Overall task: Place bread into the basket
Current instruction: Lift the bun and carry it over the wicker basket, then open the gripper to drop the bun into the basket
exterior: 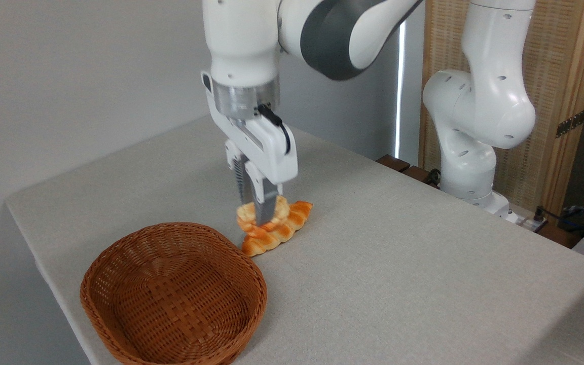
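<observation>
Fingers [264, 215] clamped on the bread [251, 214], a small cream-and-orange bun held just beside the basket [119, 263], behind its far rim and overlapping a braided loaf [287, 230] on the grey table [398, 263]. Lifted clear of the table. Basket near the front edge, nothing inside.

The room is evenly and softly lit, with a thin bright strip of daylight [401, 91] glowing between the wall and the wooden screen. Shadows on the counter [398, 263] are faint and diffuse. The picture is fairly sharp, with slight softness around the claw [256, 215]
</observation>
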{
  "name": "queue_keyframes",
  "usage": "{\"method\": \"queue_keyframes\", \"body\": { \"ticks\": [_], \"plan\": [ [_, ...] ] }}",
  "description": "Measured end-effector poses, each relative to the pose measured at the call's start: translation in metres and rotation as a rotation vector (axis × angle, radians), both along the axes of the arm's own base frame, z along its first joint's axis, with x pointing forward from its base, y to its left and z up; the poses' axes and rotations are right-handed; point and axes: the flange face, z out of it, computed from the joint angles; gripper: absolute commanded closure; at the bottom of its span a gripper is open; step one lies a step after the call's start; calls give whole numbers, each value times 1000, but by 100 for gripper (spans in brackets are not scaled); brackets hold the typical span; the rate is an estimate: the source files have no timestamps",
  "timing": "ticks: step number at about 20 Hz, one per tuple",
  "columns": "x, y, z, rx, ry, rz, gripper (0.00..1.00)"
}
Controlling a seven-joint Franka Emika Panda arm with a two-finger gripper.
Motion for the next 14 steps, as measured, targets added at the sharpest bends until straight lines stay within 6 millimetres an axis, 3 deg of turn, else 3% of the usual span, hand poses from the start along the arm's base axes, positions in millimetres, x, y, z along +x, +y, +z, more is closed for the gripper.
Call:
{"method": "queue_keyframes", "body": {
  "ticks": [1,2,3,4,10,14],
  "plan": [
    [3,0,7,-5,-29,5,52],
    [8,1,14,-8,-69,12,37],
    [12,2,19,-9,-111,19,8],
    [17,3,23,-9,-151,27,0],
    [47,12,14,6,-303,76,0],
    [51,12,8,10,-313,80,0]
  ]
}}
